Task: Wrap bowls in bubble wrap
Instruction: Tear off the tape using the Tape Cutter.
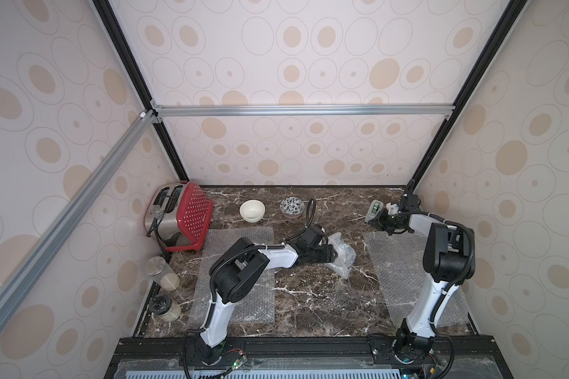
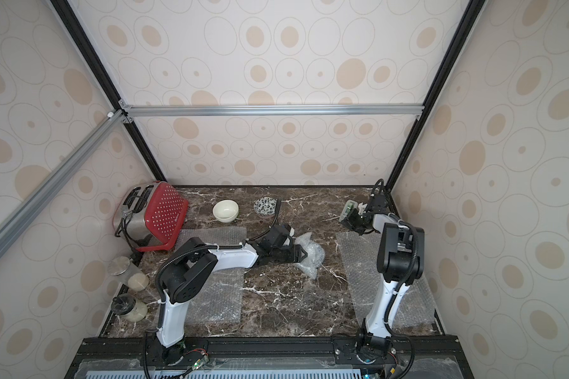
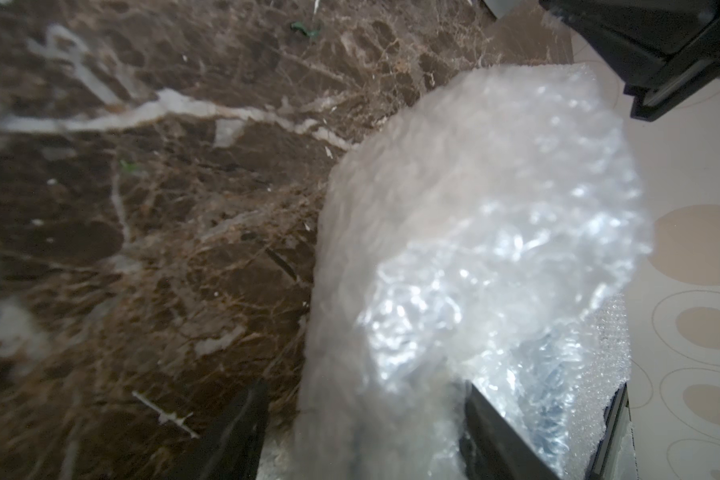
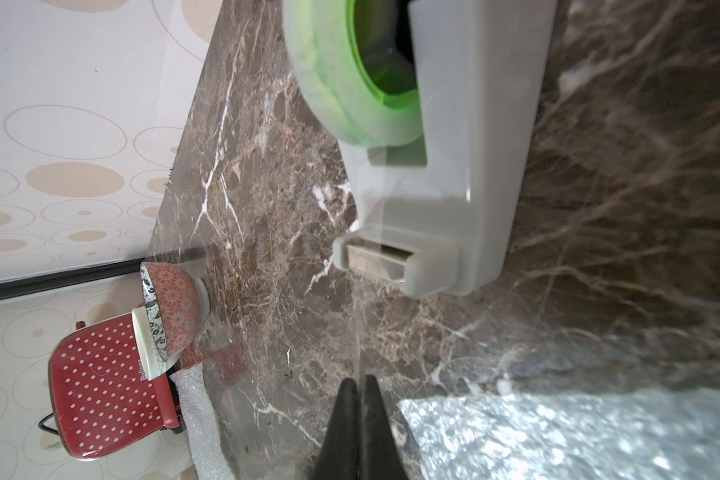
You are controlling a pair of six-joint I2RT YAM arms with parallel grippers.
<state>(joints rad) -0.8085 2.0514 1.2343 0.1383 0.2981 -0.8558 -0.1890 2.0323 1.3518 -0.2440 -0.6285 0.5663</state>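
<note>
In both top views a plain cream bowl [image 1: 252,211] [image 2: 225,211] and a leaf-patterned bowl [image 1: 292,206] [image 2: 266,206] stand at the back of the marble table. A crumpled bubble wrap bundle [image 1: 342,254] [image 2: 311,252] [image 3: 474,249] lies mid-table; its contents are hidden. My left gripper [image 1: 334,254] [image 3: 364,386] holds it, one finger on each side. My right gripper [image 1: 373,223] [image 4: 360,380] is shut on a thin clear strip of tape stretched from the tape dispenser [image 1: 376,210] [image 4: 466,187]. Flat bubble wrap sheets lie at the left [image 1: 240,295] and the right [image 1: 395,262].
A red dotted toaster [image 1: 181,220] [image 4: 100,395] leans in the back left corner. Two glass jars [image 1: 163,274] [image 1: 165,306] stand along the left wall. Walls close in the table on three sides.
</note>
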